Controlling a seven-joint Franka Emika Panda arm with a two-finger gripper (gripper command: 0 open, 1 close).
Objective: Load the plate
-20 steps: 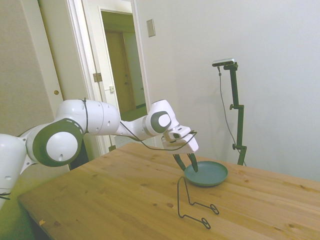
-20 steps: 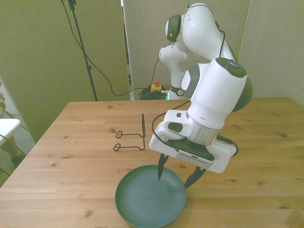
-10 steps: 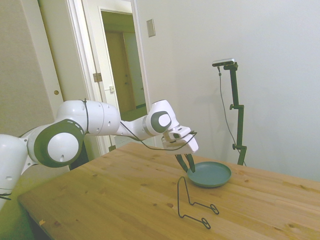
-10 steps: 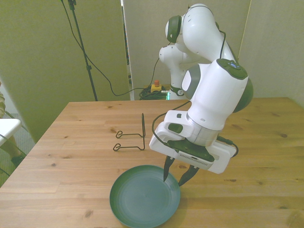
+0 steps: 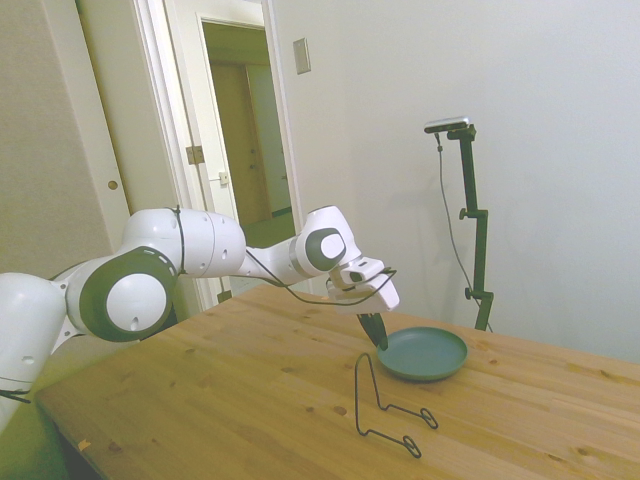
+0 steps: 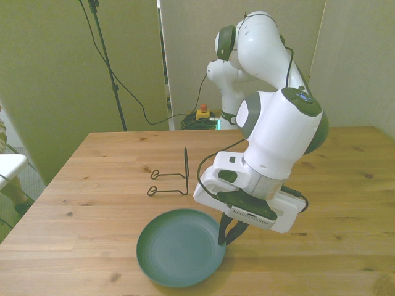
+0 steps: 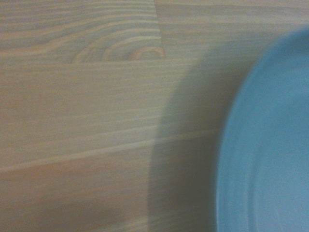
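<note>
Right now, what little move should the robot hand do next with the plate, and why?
Probably lift the plate a little off the table. The gripper looks closed on the plate's rim, on the front view's right, and the plate seems to lie flat on the wood. The wire stand waits empty and apart, farther back on the table, so the plate likely has to rise before it can go there.

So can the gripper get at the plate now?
Probably yes: the gripper is shut on the rim of the plate, and the wire stand sits apart, not in its way.
</note>
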